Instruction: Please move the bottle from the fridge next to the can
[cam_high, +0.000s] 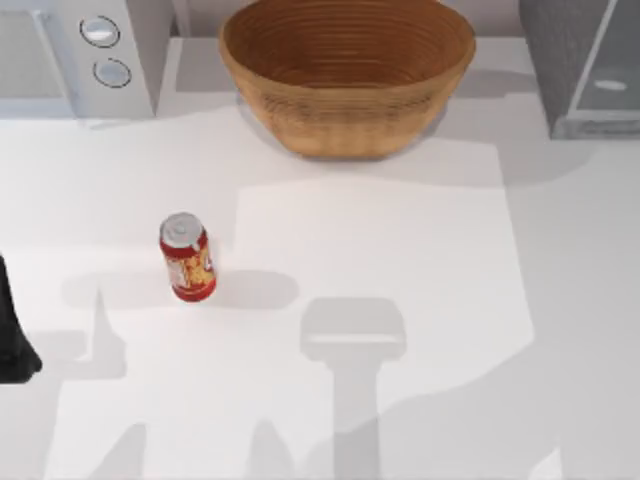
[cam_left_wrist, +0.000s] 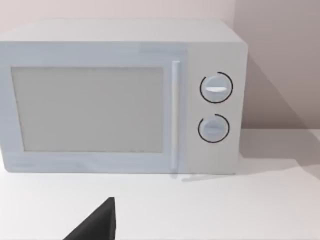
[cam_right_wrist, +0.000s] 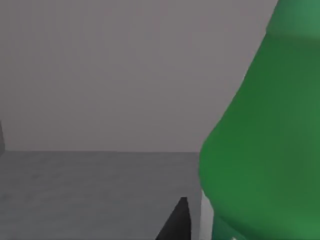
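Observation:
The red can (cam_high: 187, 257) with a silver top stands upright on the white table, left of centre. The grey fridge (cam_high: 590, 68) sits at the back right corner, cut off by the picture's edge. In the right wrist view the green bottle (cam_right_wrist: 265, 145) looms very close, before a grey floor (cam_right_wrist: 90, 190) and a pale wall. A dark part of my right gripper (cam_right_wrist: 176, 224) is just beside the bottle; I cannot tell whether it touches. My left arm (cam_high: 12, 345) is parked at the table's left edge.
A large woven basket (cam_high: 347, 75) stands at the back centre. A white microwave (cam_high: 75, 55) with two round knobs (cam_left_wrist: 215, 107) fills the back left corner and faces the left wrist camera. Open table lies to the right of the can.

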